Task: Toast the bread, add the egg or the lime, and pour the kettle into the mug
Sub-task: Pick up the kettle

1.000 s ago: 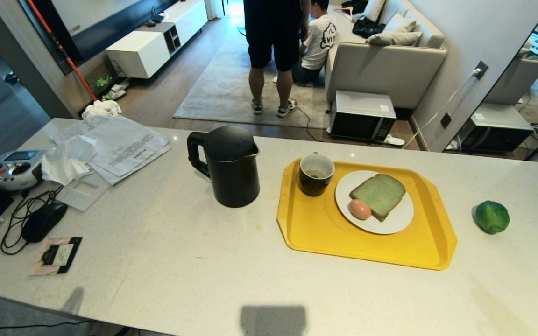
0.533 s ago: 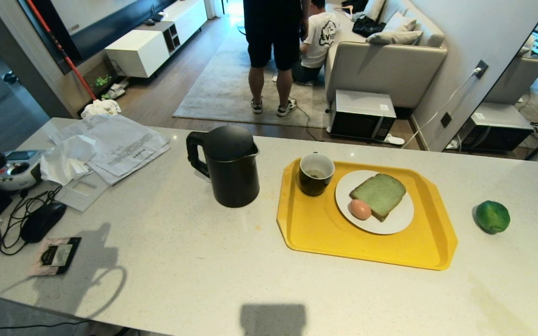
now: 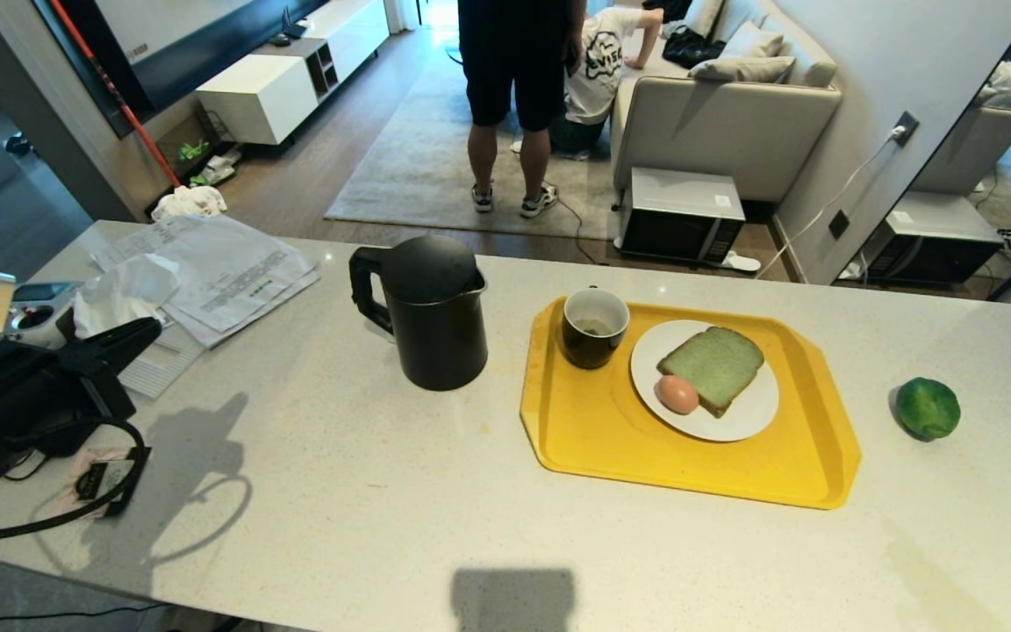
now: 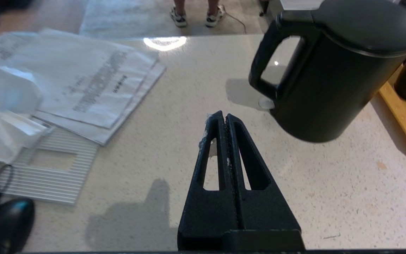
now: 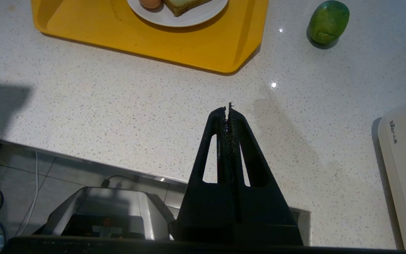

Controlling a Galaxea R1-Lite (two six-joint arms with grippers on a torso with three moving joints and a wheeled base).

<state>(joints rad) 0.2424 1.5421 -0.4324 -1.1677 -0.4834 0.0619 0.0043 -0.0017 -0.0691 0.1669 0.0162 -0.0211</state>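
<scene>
- Fingers of the left gripper (image 4: 226, 118) are sitting pressed flat together with nothing between them, pointing across the speckled white counter (image 3: 339, 491) toward the loop handle of the tall matte-black kettle (image 3: 422, 312), near it but not touching.
- Right gripper (image 5: 228, 111) is clamped together too, empty, hanging parked over the near counter edge.
- Progress-wise, I'd say pouring is what's left: the thick greenish-grey bread slice (image 3: 712, 367) is lying on the round white plate (image 3: 747, 421) with the small pinkish-brown egg (image 3: 676, 394) touching it.
- Glossy dark-green lime (image 3: 927, 408) is sitting alone on the counter, well right of the yellow plastic tray (image 3: 611, 439).
- Short black mug with white inside (image 3: 593, 326) is standing on the tray beside the plate, looking nearly empty, just a dark bit at the bottom.
</scene>
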